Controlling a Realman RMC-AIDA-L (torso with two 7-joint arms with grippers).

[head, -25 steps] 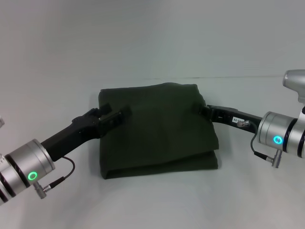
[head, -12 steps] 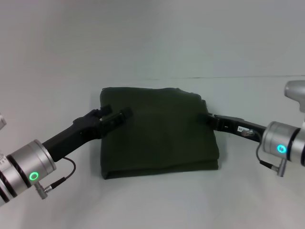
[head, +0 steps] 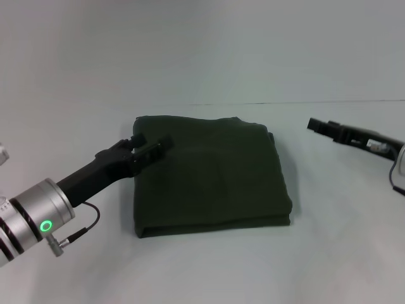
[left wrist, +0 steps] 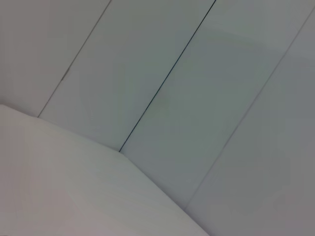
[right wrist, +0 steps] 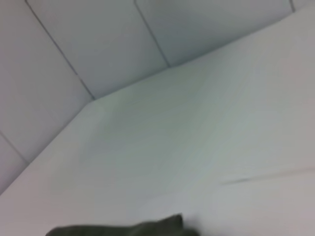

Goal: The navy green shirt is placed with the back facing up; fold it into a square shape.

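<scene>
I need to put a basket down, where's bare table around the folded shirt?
Bare: behind the navy green shirt, in front of it, and between its right edge and the right claw. Crowded: the shirt's left edge, where the left claw sits.

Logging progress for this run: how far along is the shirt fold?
Nearly finished. The shirt lies on the table as a squarish folded stack, layers showing at its near edge. The left tool sits at its left edge; the right tool is clear of it. Some more handling seems left.
</scene>
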